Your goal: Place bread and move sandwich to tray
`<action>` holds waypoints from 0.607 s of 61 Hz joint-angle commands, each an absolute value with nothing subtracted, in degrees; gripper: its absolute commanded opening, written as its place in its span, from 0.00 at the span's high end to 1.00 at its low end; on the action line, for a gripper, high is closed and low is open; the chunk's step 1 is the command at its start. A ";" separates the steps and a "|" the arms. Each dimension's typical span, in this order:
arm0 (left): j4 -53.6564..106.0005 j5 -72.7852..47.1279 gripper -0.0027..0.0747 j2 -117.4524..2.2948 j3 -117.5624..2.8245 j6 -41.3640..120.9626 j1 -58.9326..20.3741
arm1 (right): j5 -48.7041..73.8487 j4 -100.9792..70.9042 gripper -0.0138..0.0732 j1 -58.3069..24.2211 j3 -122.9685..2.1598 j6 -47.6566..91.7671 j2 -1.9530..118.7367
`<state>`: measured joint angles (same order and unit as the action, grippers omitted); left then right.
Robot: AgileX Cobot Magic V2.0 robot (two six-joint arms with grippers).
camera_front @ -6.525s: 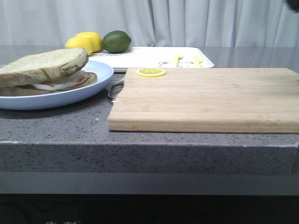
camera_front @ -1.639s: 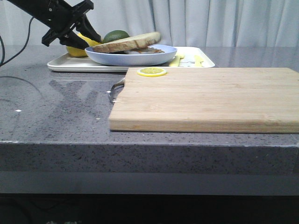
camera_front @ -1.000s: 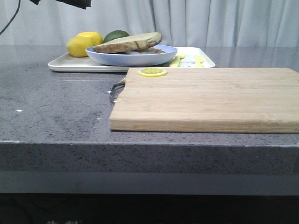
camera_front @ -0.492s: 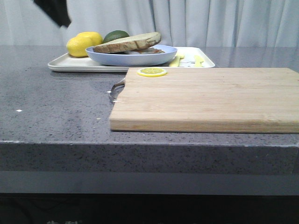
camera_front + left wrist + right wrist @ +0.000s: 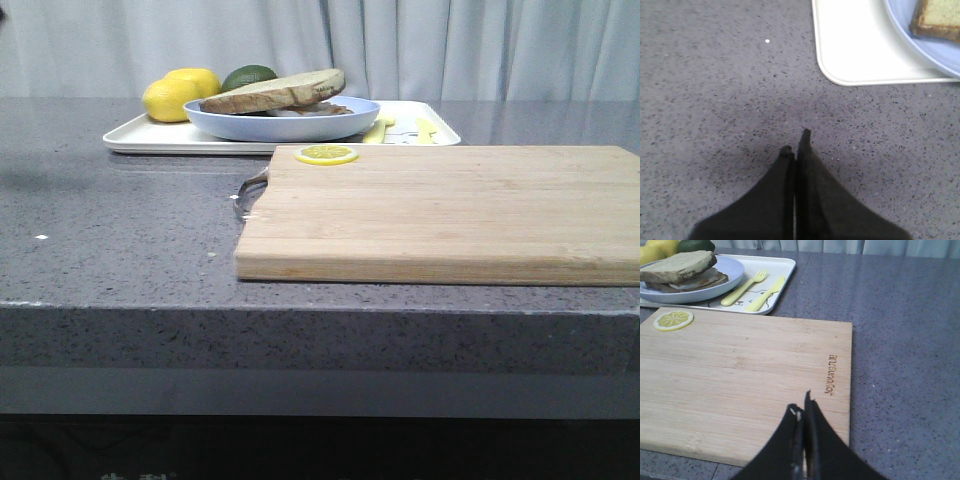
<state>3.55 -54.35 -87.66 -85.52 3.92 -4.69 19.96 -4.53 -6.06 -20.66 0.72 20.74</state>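
The sandwich (image 5: 285, 97) lies on a round pale-blue plate (image 5: 250, 124), and the plate stands on the white tray (image 5: 150, 138) at the back of the counter. The thick bread (image 5: 677, 266) is the sandwich's top slice; egg and a lower slice show under it. My left gripper (image 5: 796, 142) is shut and empty above bare counter, near a rounded corner of the tray (image 5: 850, 55), with the plate rim (image 5: 920, 47) beyond. My right gripper (image 5: 801, 405) is shut and empty over the wooden cutting board (image 5: 745, 385). Neither gripper shows in the front view.
Two lemons (image 5: 180, 93) and a green lime (image 5: 248, 76) sit at the tray's far left. A yellow fork (image 5: 742, 287) and knife (image 5: 767, 292) lie on the tray beside the plate. A lemon slice (image 5: 325, 154) rests on the cutting board (image 5: 440, 210).
The plate with the sandwich went from the near left counter onto the tray. The left arm then let go, rose, and withdrew out of the front view to the left.
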 commanded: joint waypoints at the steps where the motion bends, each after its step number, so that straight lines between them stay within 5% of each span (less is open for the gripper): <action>1: 5.14 -45.26 0.99 -79.18 -81.07 3.29 -3.69 | 14.80 -4.40 0.92 -5.92 -22.17 0.82 20.95; 37: 5.50 -23.33 0.99 -34.63 -37.87 3.39 -3.42 | 14.80 -4.40 0.92 -5.92 -22.17 0.82 20.95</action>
<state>4.80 -29.02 -39.73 -40.20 3.84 -3.51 19.96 -4.53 -6.06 -20.66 0.72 20.74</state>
